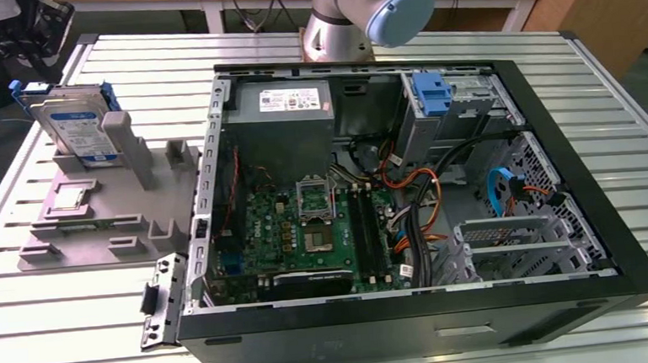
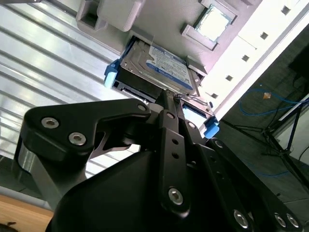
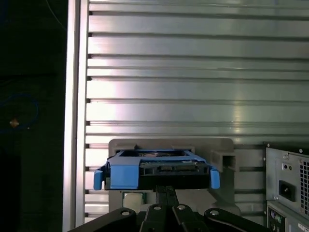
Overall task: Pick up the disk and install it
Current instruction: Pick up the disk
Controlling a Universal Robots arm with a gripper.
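Note:
The disk (image 1: 77, 127) is a silver drive with a blue-and-white label and a blue carrier frame. It stands on edge in a slot of the grey holder (image 1: 92, 214), at the exterior view's left, beside the open computer case (image 1: 598, 241). In both wrist views the disk (image 2: 164, 62) (image 3: 159, 170) lies just beyond my gripper's tips, still seated in the holder. My gripper (image 2: 175, 99) (image 3: 166, 189) hangs above it with its black fingers (image 2: 166, 108) pressed together and nothing between them.
Inside the case, a bare blue bracket (image 1: 433, 95) sits in the drive bay at the back right. A grey power supply (image 1: 286, 108) and cables (image 1: 422, 209) are also inside. My arm's base (image 1: 359, 15) stands behind the case. The slatted metal table (image 1: 74, 332) lies below.

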